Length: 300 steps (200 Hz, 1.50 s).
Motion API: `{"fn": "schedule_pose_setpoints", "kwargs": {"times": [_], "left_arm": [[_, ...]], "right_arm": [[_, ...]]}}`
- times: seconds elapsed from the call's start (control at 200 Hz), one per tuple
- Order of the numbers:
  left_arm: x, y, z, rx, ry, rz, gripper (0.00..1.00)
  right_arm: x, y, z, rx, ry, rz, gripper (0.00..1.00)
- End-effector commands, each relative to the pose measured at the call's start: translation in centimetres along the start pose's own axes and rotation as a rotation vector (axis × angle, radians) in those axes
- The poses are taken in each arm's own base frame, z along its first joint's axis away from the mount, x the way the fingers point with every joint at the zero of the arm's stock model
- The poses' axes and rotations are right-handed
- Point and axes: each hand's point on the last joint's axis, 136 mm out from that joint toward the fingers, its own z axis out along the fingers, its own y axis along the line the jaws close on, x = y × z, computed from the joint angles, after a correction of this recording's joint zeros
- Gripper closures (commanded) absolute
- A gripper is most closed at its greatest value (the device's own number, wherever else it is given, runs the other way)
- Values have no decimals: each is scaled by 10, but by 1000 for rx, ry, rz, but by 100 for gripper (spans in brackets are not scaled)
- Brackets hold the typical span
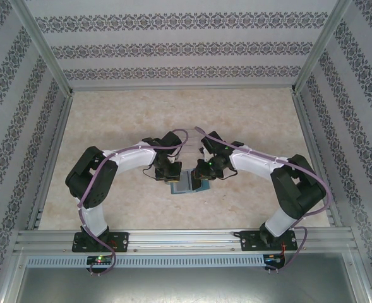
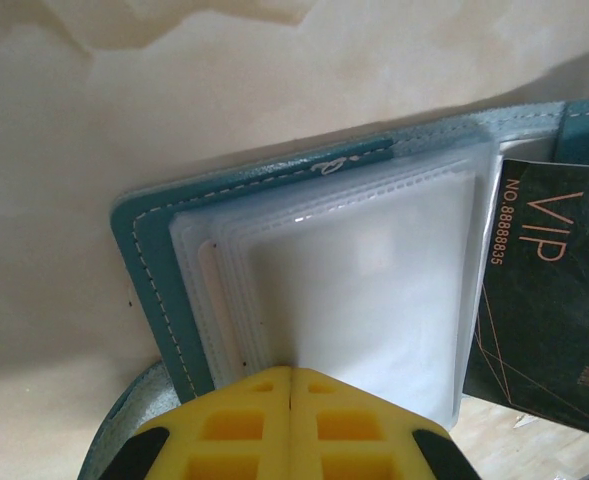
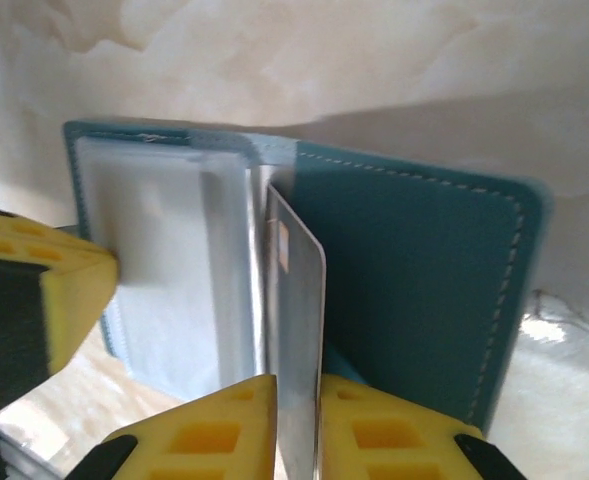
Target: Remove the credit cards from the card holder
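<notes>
The teal card holder (image 1: pixel 184 184) lies open at the table's middle, between both grippers. My left gripper (image 2: pixel 291 370) is shut on the edge of its clear plastic sleeves (image 2: pixel 364 280), inside the stitched teal cover (image 2: pixel 154 260). A dark credit card (image 2: pixel 544 290) marked VIP sticks out of the sleeves on the right. In the right wrist view this credit card (image 3: pixel 299 300) stands on edge between the fingers of my right gripper (image 3: pixel 297 385). Its jaws are a little apart, wider than the card is thick. The teal cover (image 3: pixel 414 280) lies behind it. The left gripper's yellow finger (image 3: pixel 34 300) presses the sleeves at the left.
The pale marbled table (image 1: pixel 129 120) is fenced by aluminium rails (image 1: pixel 173 237) and patterned walls (image 1: pixel 173 50). Something glossy and clear (image 3: pixel 559 315) lies by the holder's right edge. Both arms (image 1: pixel 97 177) bend inward toward the middle.
</notes>
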Motion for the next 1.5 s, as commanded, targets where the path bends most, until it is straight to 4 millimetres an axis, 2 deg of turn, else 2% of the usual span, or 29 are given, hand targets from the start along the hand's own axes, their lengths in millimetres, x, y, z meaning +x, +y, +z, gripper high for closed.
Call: {"fn": "schedule_pose_setpoints", "kwargs": {"times": [0.0, 0.605, 0.859, 1.209, 1.494], "left_arm": [[10, 22, 16, -97, 46, -3, 97], [7, 18, 14, -80, 30, 8, 97], [-2, 9, 1, -59, -16, 29, 96], [-18, -8, -39, -27, -137, 62, 92], [-26, -2, -61, 0, -242, 38, 91]], "right_arm": [[2, 12, -10, -43, -13, 4, 80], [4, 6, 0, -18, 5, 12, 84], [3, 5, -1, -11, -5, 11, 87], [-11, 12, -30, -5, -117, -36, 91], [-28, 22, -59, 9, -222, -212, 95]]}}
